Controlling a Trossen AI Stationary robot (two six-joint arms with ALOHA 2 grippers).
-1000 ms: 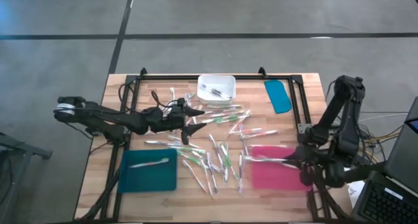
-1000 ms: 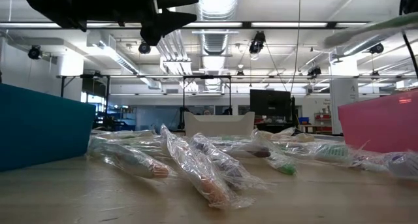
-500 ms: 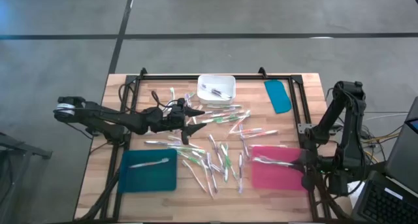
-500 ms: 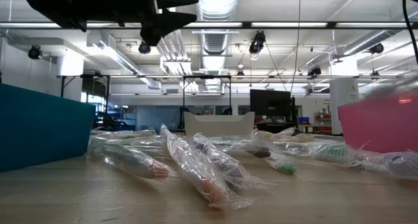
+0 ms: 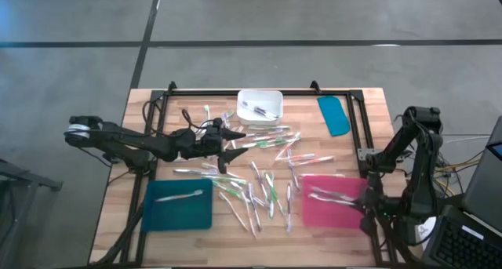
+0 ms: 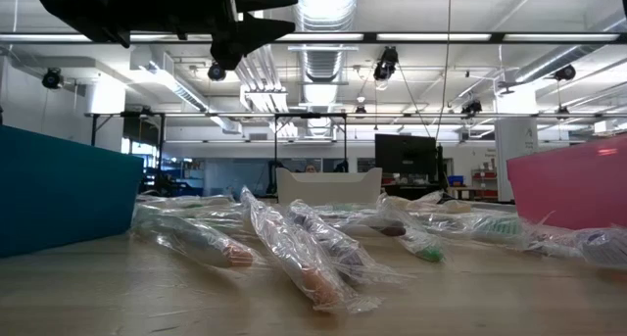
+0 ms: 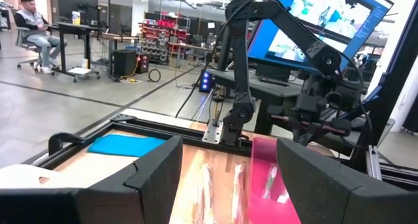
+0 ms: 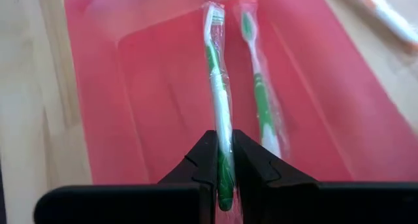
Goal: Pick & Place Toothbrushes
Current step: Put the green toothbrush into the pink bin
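Observation:
Several wrapped toothbrushes (image 5: pixel 259 179) lie scattered mid-table, shown close up in the low view (image 6: pixel 294 243). My right gripper (image 8: pixel 224 152) is at the table's right over the pink tray (image 8: pixel 150 87), shut on a green-and-white toothbrush (image 8: pixel 219 87). A second green toothbrush (image 8: pixel 258 87) lies flat in that tray. My left gripper (image 5: pixel 235 146) hangs open above the pile's far-left part, touching nothing. The teal tray (image 5: pixel 180 210) holds one toothbrush (image 5: pixel 182 196). My right gripper pinches the wrapped toothbrush by its green handle end (image 8: pixel 224 136) between the two fingers. The fingers come from the table's right, slanting down, in line with the brush. Its bristle end (image 8: pixel 212 15) points toward the table's left, low over the tray floor; whether it rests there, I cannot tell.
A white bin (image 5: pixel 260 104) with a few items stands at the far edge. A teal lid (image 5: pixel 334 114) lies far right. A black frame (image 5: pixel 361 128) borders the table. In the low view the teal tray wall (image 6: pixel 59 184) and pink tray wall (image 6: pixel 573 184) flank the pile.
My right gripper has come down toward the pink tray with its toothbrush. In the low view the brush dropped from high at the right to behind the tray wall. The gripper stayed shut on it.

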